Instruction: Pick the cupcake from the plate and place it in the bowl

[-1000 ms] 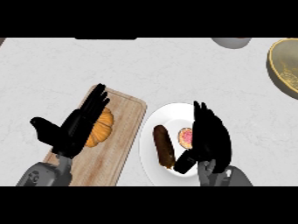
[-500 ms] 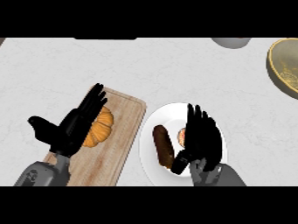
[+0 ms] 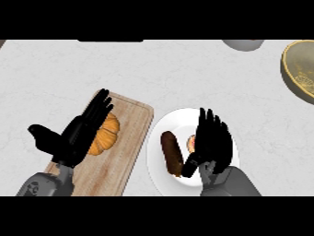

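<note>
Step in hand: pick, approach stage. R hand (image 3: 212, 137) hangs over the plate (image 3: 160, 124), fingers straight and spread, holding nothing. The cupcake (image 3: 192, 143) sits on plate, mostly hidden under that hand; only a pale pink-orange sliver shows, beside a brown sausage (image 3: 171, 152). Next: curl fingers round cupcake, lift, carry far-right to bowl (image 3: 307, 73). L hand (image 3: 78, 133) rests open above cutting board (image 3: 129, 143).

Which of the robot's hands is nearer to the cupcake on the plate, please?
Right. The right hand hovers over the cupcake; the left hand is over the cutting board.
</note>
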`<move>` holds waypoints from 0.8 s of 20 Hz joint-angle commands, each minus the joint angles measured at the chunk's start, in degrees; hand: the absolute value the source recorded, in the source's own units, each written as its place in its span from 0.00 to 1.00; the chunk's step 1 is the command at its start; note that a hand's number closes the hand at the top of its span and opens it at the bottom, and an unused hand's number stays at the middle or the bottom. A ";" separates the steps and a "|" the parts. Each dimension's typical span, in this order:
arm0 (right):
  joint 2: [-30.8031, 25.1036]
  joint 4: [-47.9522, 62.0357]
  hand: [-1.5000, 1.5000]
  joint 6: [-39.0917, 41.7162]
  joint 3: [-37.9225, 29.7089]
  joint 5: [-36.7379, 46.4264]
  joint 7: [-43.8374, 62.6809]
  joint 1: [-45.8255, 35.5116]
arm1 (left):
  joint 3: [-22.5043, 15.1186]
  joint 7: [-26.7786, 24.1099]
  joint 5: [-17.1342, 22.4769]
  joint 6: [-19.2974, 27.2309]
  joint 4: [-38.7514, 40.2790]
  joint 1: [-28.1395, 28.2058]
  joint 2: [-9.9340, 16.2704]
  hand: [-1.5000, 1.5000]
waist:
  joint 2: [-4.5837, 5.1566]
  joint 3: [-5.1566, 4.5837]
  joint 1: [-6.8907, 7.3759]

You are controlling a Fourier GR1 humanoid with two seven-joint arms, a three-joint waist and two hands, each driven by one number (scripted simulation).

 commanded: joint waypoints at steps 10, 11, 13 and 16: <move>0.97 3.31 0.00 -1.13 -2.55 3.27 5.14 1.18 | 4.95 3.48 1.20 -2.74 1.36 -3.39 0.36 0.50 | 0.07 0.02 -0.44; 0.97 2.97 0.00 -3.88 -1.36 3.67 4.13 3.79 | 3.91 0.08 -0.57 -3.03 1.20 -0.12 -0.20 0.50 | 0.03 0.02 -0.31; 0.98 6.71 0.00 -2.56 -1.32 2.13 5.62 -0.98 | 0.63 -1.48 -3.06 -2.04 -0.62 3.39 -2.14 0.50 | 0.05 0.02 0.16; 0.98 6.13 1.00 -6.39 0.71 4.29 0.72 1.10 | 3.36 -0.31 -3.29 -3.97 -0.30 2.26 -2.30 0.50 | 0.04 0.03 -0.14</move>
